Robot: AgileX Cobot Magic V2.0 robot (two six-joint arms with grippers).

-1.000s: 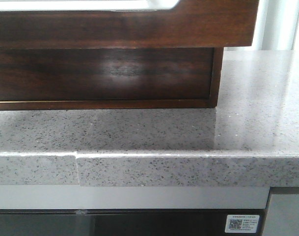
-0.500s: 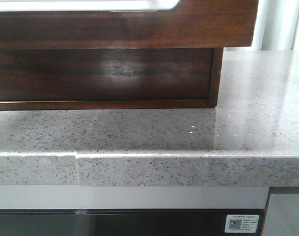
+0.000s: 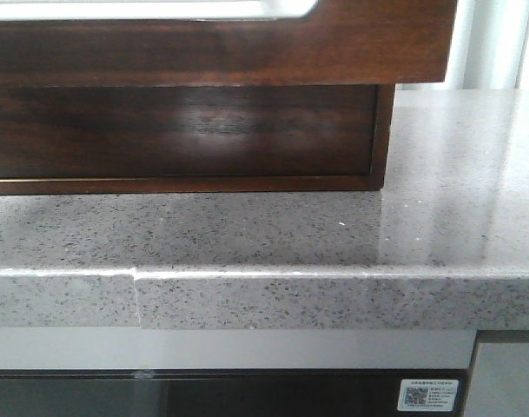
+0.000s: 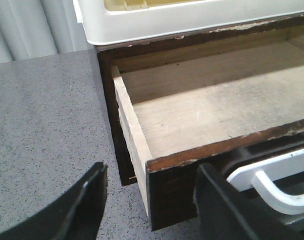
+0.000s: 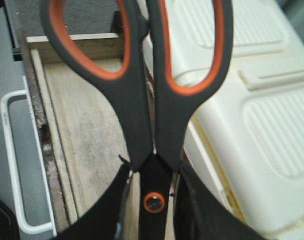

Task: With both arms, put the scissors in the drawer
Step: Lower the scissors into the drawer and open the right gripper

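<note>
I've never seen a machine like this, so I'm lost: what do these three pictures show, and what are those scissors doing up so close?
It is a robot with two arms. One camera looks forward at the grey countertop and the drawer, pulled open above it. The other two sit on the wrists. The left gripper is open by the drawer's white handle, and the drawer looks empty. The right gripper holds black and orange scissors near their pivot, above the open drawer. A cream plastic box sits on the cabinet.

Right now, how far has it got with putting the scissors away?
The drawer is already pulled open and looks bare inside. The right pincer holds the scissors above it. The left pincer is open by the drawer's white handle. Left: drop them in, then probably close the drawer.
</note>
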